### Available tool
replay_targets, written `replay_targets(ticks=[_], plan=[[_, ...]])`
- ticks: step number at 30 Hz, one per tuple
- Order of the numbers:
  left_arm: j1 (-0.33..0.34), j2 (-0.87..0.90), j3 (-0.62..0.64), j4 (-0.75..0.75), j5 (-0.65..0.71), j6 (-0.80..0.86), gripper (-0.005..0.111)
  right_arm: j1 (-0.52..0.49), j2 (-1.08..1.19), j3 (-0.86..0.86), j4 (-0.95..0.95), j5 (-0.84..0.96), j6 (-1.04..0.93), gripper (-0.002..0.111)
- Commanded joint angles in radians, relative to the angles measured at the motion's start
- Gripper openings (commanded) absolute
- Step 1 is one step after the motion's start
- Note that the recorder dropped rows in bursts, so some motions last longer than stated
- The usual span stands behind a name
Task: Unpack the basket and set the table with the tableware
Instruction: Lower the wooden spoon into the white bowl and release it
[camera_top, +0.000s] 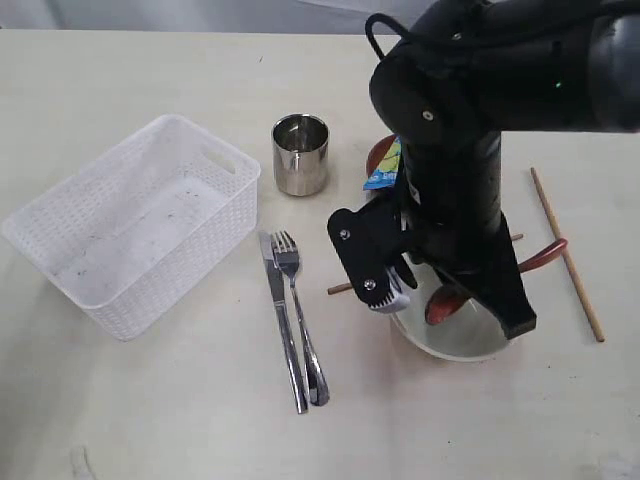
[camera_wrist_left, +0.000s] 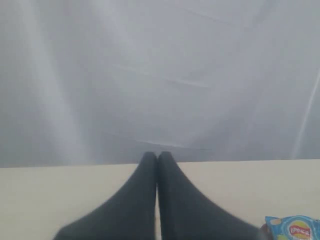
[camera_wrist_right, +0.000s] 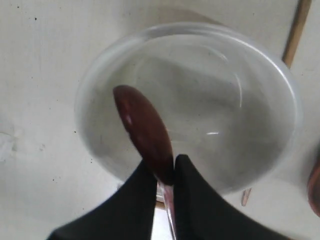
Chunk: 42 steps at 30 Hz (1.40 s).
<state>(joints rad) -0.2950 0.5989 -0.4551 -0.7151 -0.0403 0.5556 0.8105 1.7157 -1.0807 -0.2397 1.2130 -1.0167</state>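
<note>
My right hand (camera_wrist_right: 164, 172) is pinching the reddish-brown wooden spoon (camera_wrist_right: 142, 125) just over the pale round bowl (camera_wrist_right: 225, 100) on the beige desk (camera_wrist_right: 40, 75), so I should lower it slowly, then let go gently.

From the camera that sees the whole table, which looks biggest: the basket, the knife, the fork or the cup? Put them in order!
1. The basket, by far the biggest.
2. The knife and the fork: nearly the same length, too close to rank.
3. The cup: shorter than either, though wider.
</note>
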Motion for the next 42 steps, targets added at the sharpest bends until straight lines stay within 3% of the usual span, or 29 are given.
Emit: replay_targets(ticks=[1, 17, 19, 23, 25, 32, 38, 42], plan=[[-0.007, -0.006, 0.005, 0.005, -0.003, -0.006, 0.0, -0.005, 0.013, 0.001, 0.011, -0.043, 0.009, 0.0], [-0.007, -0.006, 0.005, 0.005, -0.003, -0.006, 0.0, 0.0, 0.013, 0.001, 0.017, -0.058, 0.042, 0.0], [-0.007, -0.006, 0.005, 0.005, -0.003, -0.006, 0.0, 0.0, 0.013, 0.001, 0.017, -0.058, 0.045, 0.007], [-0.007, -0.006, 0.005, 0.005, -0.003, -0.006, 0.0, 0.0, 0.013, 0.001, 0.017, -0.065, 0.045, 0.037], [-0.007, -0.006, 0.005, 0.005, -0.003, -0.006, 0.0, 0.0, 0.013, 0.001, 0.009, -0.068, 0.052, 0.043], [-0.007, -0.006, 0.005, 0.005, -0.003, -0.006, 0.0, 0.01, 0.009, 0.0, -0.007, -0.068, 0.075, 0.041], [-0.007, -0.006, 0.005, 0.005, -0.003, -0.006, 0.0, 0.082, -0.049, 0.0, -0.082, -0.086, 0.135, 0.041], [-0.007, -0.006, 0.005, 0.005, -0.003, -0.006, 0.0, 0.074, -0.096, -0.022, -0.083, -0.164, 0.386, 0.041]])
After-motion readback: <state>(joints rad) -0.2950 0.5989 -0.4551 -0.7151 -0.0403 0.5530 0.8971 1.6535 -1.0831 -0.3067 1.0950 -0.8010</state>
